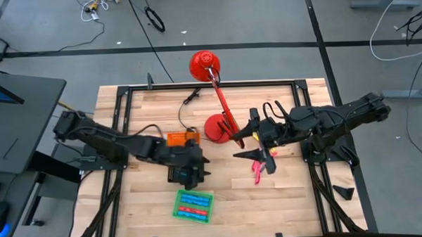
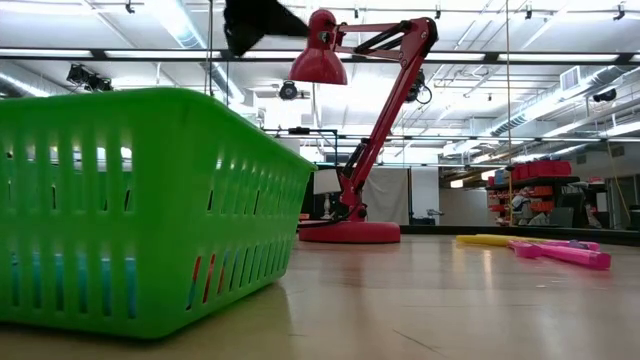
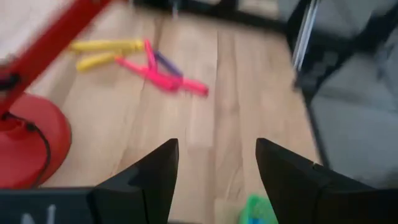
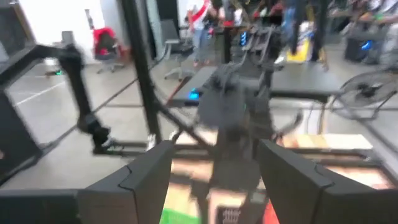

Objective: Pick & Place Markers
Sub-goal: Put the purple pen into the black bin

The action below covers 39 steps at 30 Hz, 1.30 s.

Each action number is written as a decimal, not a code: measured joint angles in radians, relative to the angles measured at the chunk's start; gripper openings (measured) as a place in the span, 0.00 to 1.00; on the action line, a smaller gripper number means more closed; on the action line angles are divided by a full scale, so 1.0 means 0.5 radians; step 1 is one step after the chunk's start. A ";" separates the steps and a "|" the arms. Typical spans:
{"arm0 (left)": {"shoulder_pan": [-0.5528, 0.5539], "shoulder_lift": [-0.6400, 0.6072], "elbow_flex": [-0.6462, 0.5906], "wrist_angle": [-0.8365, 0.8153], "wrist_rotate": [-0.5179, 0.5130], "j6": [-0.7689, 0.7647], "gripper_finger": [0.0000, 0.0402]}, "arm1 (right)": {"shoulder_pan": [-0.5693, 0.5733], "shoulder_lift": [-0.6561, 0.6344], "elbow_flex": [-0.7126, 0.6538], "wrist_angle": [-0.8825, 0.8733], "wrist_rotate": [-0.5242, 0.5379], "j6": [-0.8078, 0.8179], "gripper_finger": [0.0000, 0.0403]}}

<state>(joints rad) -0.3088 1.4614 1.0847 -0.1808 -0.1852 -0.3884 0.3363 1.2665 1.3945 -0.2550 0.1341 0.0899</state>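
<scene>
Loose markers lie flat on the wood right of centre: pink ones and two yellow ones. The left wrist view shows them as yellow, pink and purple sticks, and the low view shows them at the right. More blue and red markers lie in a green tray near the front edge. My left gripper hovers open well above the table, beyond that tray's far side. My right gripper is open beside the lamp base, left of the loose markers, and holds nothing.
A red desk lamp stands at table centre, its base close to my right gripper and its arm reaching toward the far edge. An orange tray sits beside my left arm. The green tray's wall fills the low view's left side.
</scene>
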 joint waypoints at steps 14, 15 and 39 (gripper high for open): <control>-0.170 -0.452 -0.224 1.017 -0.399 0.226 0.55 | 0.154 -0.111 0.000 -0.506 0.012 0.126 0.60; -0.185 -0.459 -0.224 1.084 -0.398 0.261 0.55 | 0.163 -0.112 0.000 -0.551 0.010 0.163 0.60; -0.214 -0.466 -0.217 1.102 -0.369 0.210 0.55 | 0.169 -0.126 0.000 -2.076 -0.257 -0.130 0.60</control>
<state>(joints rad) -0.4160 1.2285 0.9764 0.3702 -0.3699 -0.2836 0.4209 1.2034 1.3945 -1.2927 0.0058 0.0248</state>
